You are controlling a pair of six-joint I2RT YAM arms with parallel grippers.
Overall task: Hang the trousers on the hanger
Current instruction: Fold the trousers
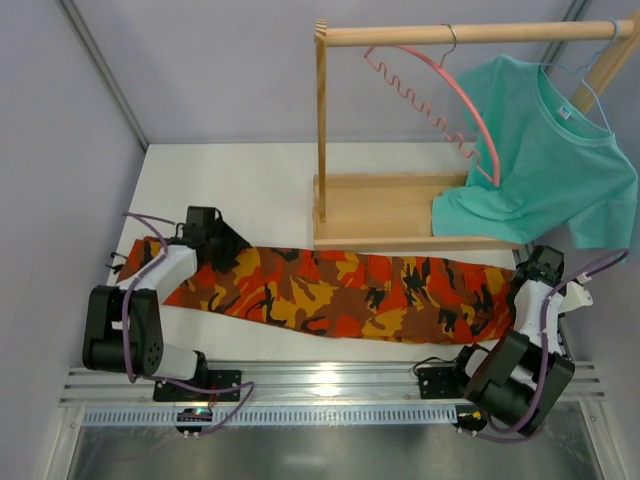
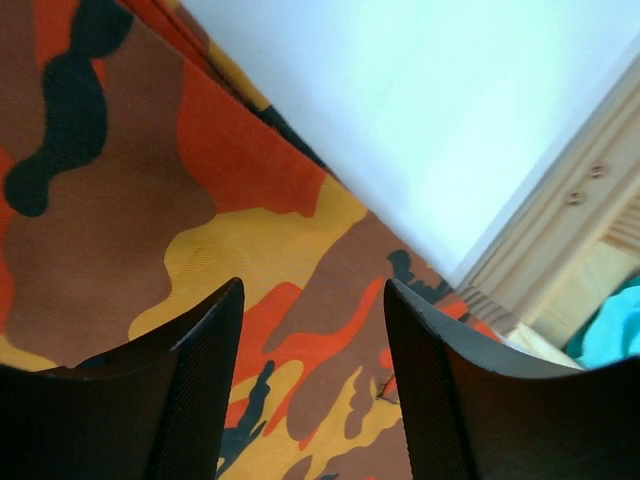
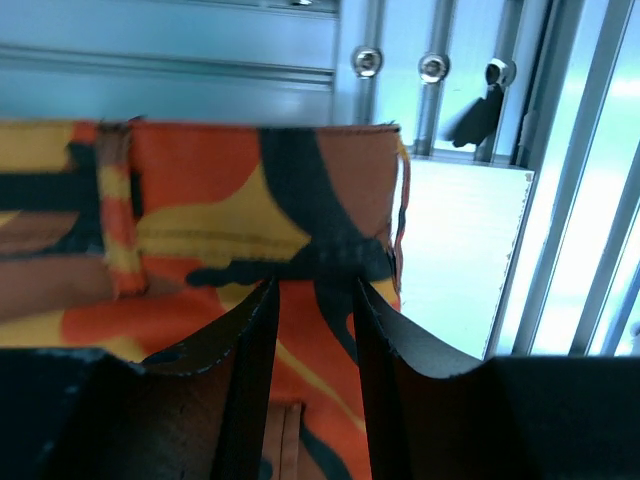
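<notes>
The camouflage trousers (image 1: 340, 292) lie flat and stretched left to right across the white table (image 1: 250, 185). The pink hanger (image 1: 476, 112) hangs by its silver hook from the wooden rod (image 1: 400, 36), away from both grippers. My left gripper (image 1: 222, 245) is low over the trousers' left part. In the left wrist view it (image 2: 314, 285) is open, with cloth (image 2: 150, 200) showing in the gap. My right gripper (image 1: 530, 272) is at the trousers' right end. In the right wrist view it (image 3: 314, 285) is open by a narrow gap over the waistband (image 3: 230, 170), near its corner.
A wooden rack with a tray base (image 1: 385, 210) stands behind the trousers. A teal T-shirt (image 1: 545, 150) on a light-blue hanger (image 1: 586, 76) hangs at the rack's right end and drapes onto the base. A metal rail (image 1: 320, 385) runs along the near edge.
</notes>
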